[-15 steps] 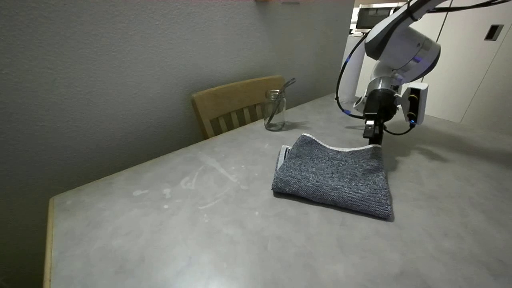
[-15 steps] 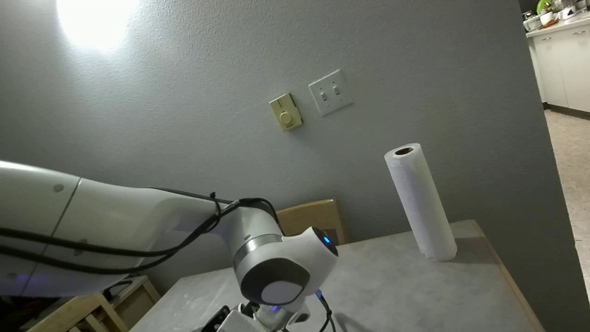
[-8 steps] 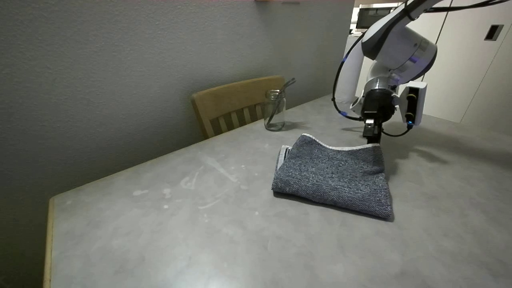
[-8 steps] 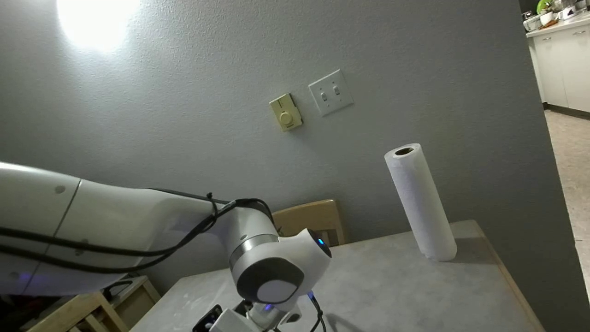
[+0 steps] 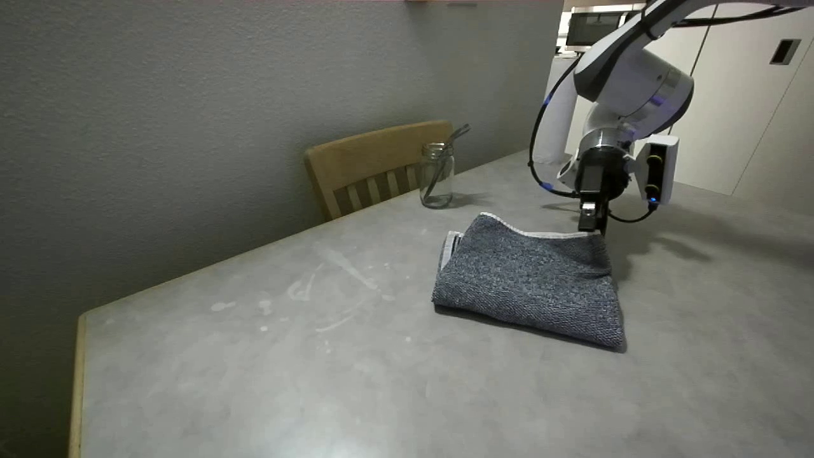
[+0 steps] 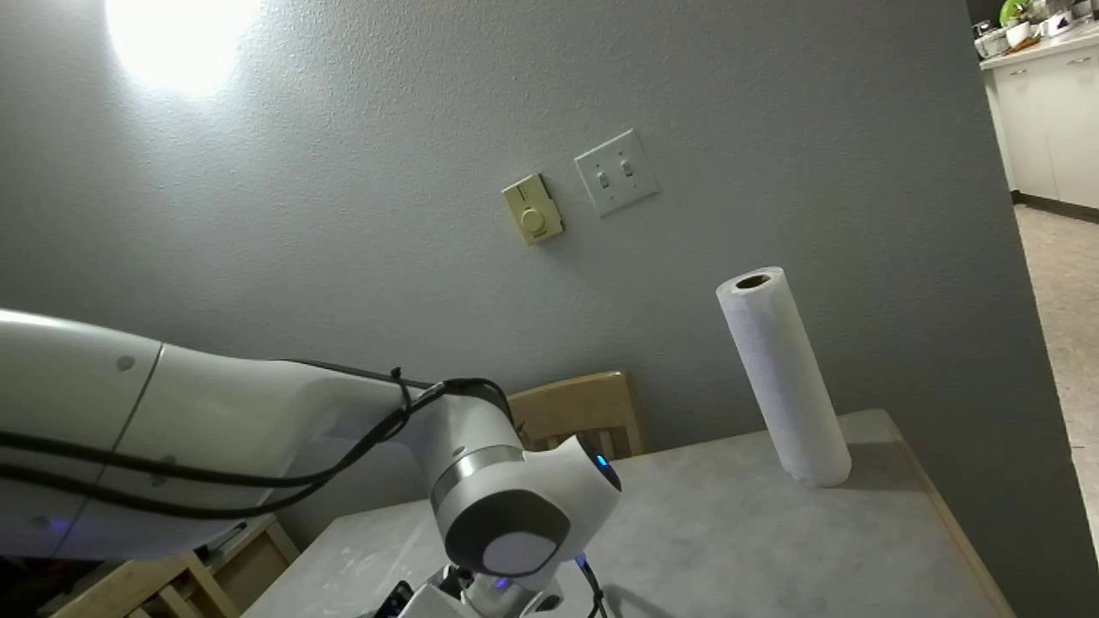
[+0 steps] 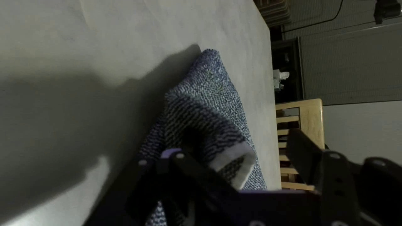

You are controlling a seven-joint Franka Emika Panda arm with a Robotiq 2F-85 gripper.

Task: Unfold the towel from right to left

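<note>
The towel (image 5: 528, 280), dark blue-grey with a pale edge, lies folded on the table, its far edge raised into a wave in an exterior view. Striped white bands show at its far left end. In the wrist view the towel (image 7: 216, 84) curls up, with a pale-edged corner between the fingers. My gripper (image 5: 594, 219) is at the far right corner of the towel. In the wrist view my gripper (image 7: 235, 150) has its fingers wide apart. The left finger is against the curled cloth; its tip is partly hidden in shadow. The right finger is clear of the cloth.
A glass jar (image 5: 437, 178) with a straw-like item stands at the table's far edge. A wooden chair (image 5: 381, 156) is behind it. A paper towel roll (image 6: 786, 378) stands upright on the table (image 6: 713, 524). The wall runs close behind.
My gripper has moved slightly left, at the far right corner of the towel. The raised corner has shifted slightly left; the rest of the towel looks the same.
</note>
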